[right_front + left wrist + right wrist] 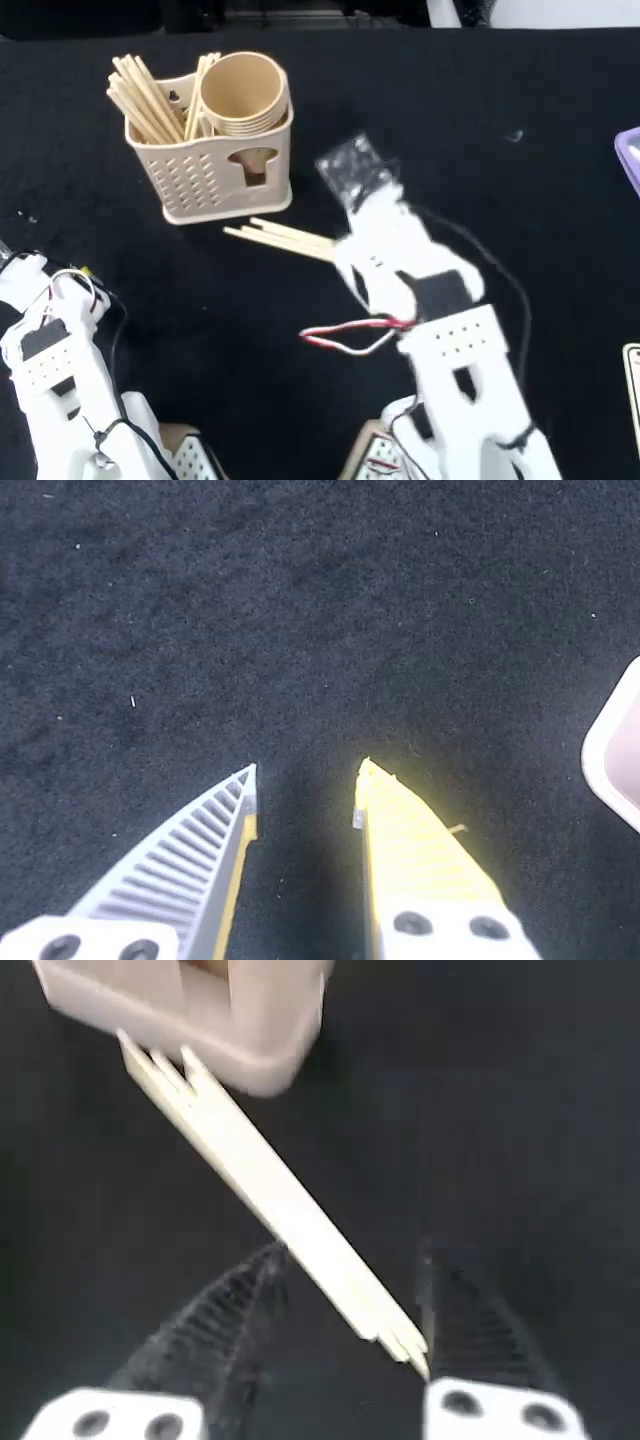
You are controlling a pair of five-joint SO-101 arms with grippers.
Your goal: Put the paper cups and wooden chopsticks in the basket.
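**A:** The black table (540, 250) fills the shot, and the right arm (430, 300) is the big figure on it. It's stretched out over the middle toward the far left.

**B:** The left arm (45, 350) sits low at the near left corner, well apart from the action.

**A:** Then the basket (215, 180), beige and upright at the far left. A stack of paper cups (245, 90) is nested in one compartment, mouths up.

**B:** A sheaf of wooden chopsticks (145, 95) leans in the compartment beside it, tips fanning over the rim.

**A:** A few loose chopsticks (280, 238) lie flat on the table just in front of the basket. One end is near its base.

**B:** On the right gripper (350, 1255) the fingers are spread wide. They straddle the other end of that loose bundle and aren't clamped on it.

**A:** The left gripper (307, 770) is spread too, its tips parted over the black cloth.
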